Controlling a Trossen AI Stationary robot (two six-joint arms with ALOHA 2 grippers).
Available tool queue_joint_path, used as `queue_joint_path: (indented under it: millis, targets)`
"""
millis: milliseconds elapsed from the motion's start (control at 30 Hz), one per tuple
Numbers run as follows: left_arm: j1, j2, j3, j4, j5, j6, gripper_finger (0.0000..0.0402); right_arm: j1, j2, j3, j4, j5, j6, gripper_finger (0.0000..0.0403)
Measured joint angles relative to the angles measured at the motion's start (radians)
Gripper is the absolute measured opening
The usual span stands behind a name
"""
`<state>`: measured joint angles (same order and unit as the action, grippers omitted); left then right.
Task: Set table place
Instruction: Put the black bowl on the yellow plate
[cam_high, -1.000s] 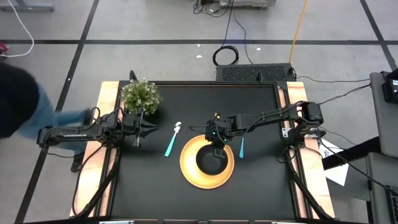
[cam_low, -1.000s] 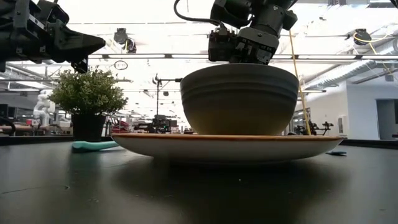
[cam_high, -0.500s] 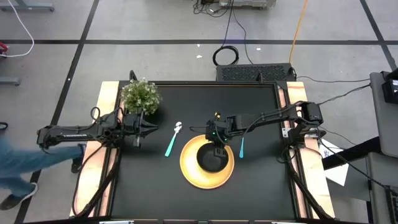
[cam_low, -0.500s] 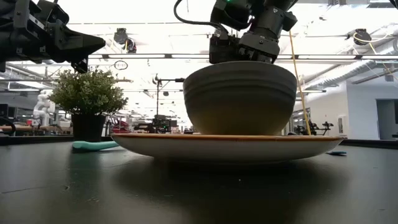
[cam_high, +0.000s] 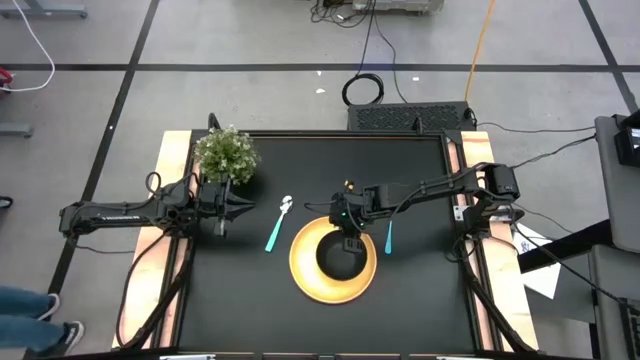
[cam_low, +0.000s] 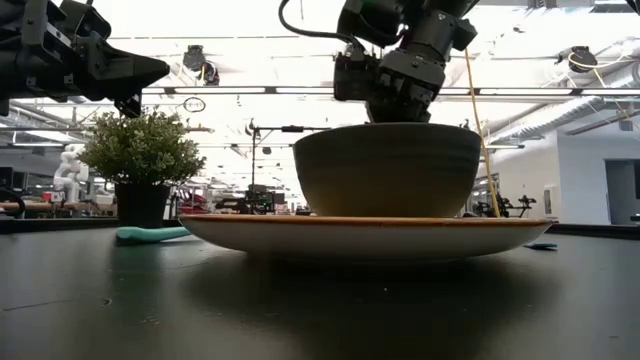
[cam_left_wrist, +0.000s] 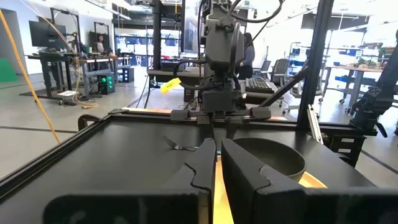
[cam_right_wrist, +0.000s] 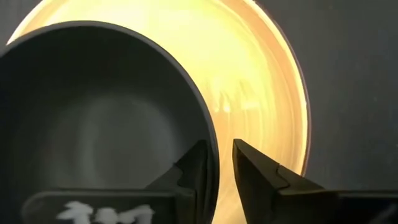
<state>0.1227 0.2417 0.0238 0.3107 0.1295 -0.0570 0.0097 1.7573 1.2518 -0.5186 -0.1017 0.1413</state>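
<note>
A black bowl (cam_high: 340, 262) sits level on a round yellow plate (cam_high: 305, 270) at the middle of the black table (cam_high: 250, 300). My right gripper (cam_right_wrist: 222, 163) is open. It points down over the bowl's far rim, with one finger inside the bowl (cam_right_wrist: 93, 124) and one outside. A teal-handled spoon (cam_high: 275, 230) lies left of the plate and a teal-handled fork (cam_high: 389, 236) lies right of it. My left gripper (cam_high: 228, 210) is shut and empty. It hovers level at the table's left, beside the plant, pointing at the plate. My right gripper comes from above with its fingers on either side of the bowl's far rim (cam_right_wrist: 214, 155). Yellow plate (cam_right_wrist: 261, 81) shows between the rim and the outer finger (cam_right_wrist: 261, 177). Whether the inner finger (cam_right_wrist: 193, 168) touches the rim I cannot tell.
A small bushy potted plant (cam_high: 227, 153) stands at the table's far left corner. Light wooden strips run along the two short sides. Bare black tabletop lies in front of the plate and at the far middle.
The bowl has come down from right under my right gripper's body and now sits lower and level on the plate. The gripper has stayed at about the same height, so its fingers now show above the rim. A person on the floor at the left has walked off.
</note>
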Motion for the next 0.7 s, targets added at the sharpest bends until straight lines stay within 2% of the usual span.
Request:
queue_joint_path:
  millis: [167, 467, 700]
  targets:
    - [0.000, 0.000, 0.000, 0.000, 0.000, 0.000, 0.0033, 0.006, 0.000, 0.000, 0.022, -0.005, -0.006, 0.0087]
    - [0.000, 0.000, 0.000, -0.001, 0.000, 0.000, 0.0033, 0.019, -0.008, 0.000, 0.029, -0.031, -0.004, 0.0144]
    - [0.000, 0.000, 0.000, -0.004, 0.000, 0.000, 0.0033, 0.019, -0.122, 0.000, 0.037, -0.034, -0.011, 0.0166]
